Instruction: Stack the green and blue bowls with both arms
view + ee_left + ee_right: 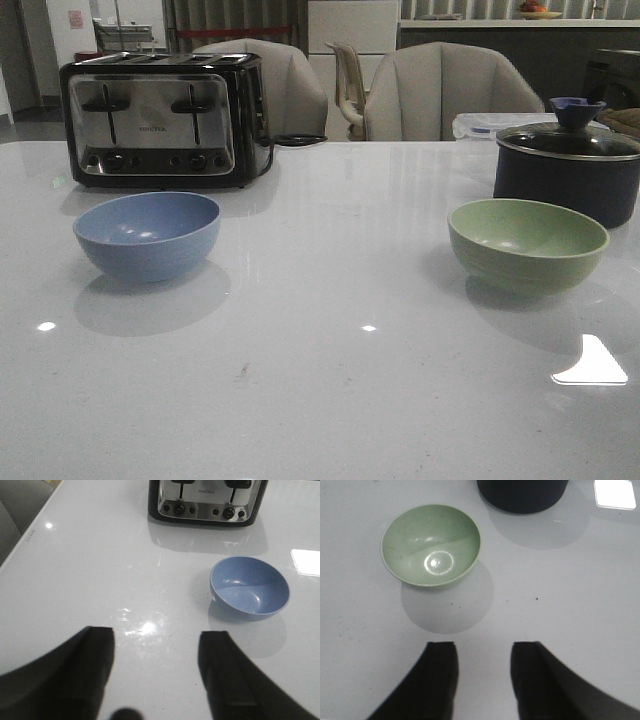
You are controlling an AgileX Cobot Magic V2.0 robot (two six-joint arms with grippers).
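Observation:
The dusty blue bowl (147,234) stands upright and empty on the left of the white table; it also shows in the left wrist view (249,587). The pale green bowl (527,243) stands upright and empty on the right, and shows in the right wrist view (430,545). The two bowls are far apart. My left gripper (156,635) is open and empty above bare table, short of the blue bowl. My right gripper (484,647) is open and empty above bare table, short of the green bowl. Neither arm shows in the front view.
A black-and-steel toaster (162,120) stands behind the blue bowl at the back left. A dark lidded pot (567,168) stands just behind the green bowl at the back right. Chairs (450,92) stand beyond the table's far edge.

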